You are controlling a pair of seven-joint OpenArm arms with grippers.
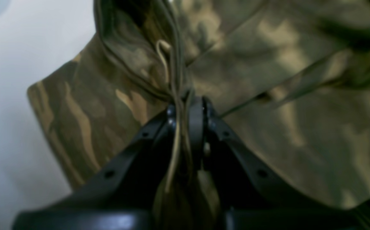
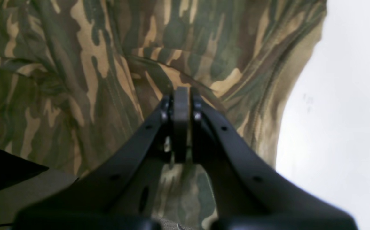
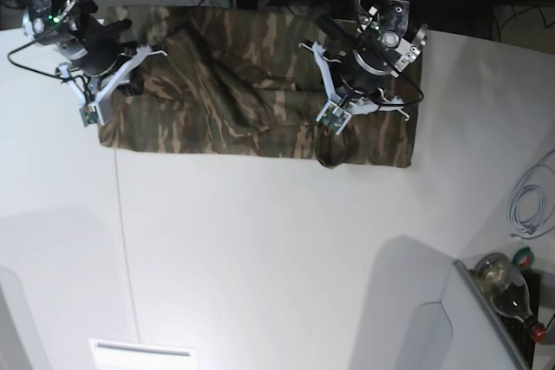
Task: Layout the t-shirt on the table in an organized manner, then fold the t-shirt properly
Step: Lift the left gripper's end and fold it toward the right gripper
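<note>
The camouflage t-shirt (image 3: 225, 101) lies spread and creased across the far part of the white table (image 3: 260, 257). My left gripper (image 3: 329, 140) is over the shirt's near right part. In the left wrist view it (image 1: 188, 102) is shut on a bunched fold of the t-shirt (image 1: 300, 127) with a tan inner strip. My right gripper (image 3: 121, 93) is at the shirt's left end. In the right wrist view it (image 2: 181, 95) is shut on a ridge of the t-shirt (image 2: 76, 80), next to the shirt's edge and bare table (image 2: 348, 111).
A thin dark seam (image 3: 126, 240) runs down the table's left part. A white cable (image 3: 529, 205), a bottle (image 3: 503, 279) and a grey box (image 3: 468, 327) are at the right edge. Dark frames and cables stand behind the shirt.
</note>
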